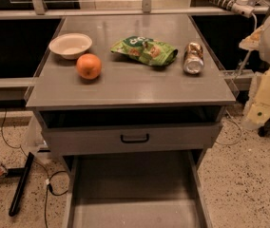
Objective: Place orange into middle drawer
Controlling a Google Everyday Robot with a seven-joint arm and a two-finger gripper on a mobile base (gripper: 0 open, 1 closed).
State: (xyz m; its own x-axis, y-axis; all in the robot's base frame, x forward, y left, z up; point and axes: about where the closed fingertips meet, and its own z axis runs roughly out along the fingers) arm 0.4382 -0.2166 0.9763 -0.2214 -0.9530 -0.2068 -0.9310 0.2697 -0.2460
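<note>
Legible text: none.

- Green snack bag, lying on the bench between bowl and can: white print on its upper face, but the letters cannot be made out.
- Metal can, lying on its side to the right of the bag: the label is not readable.
- Claw, at the right edge of the view, just beside the bench's front right corner: pale casing with no readable marking.
</note>
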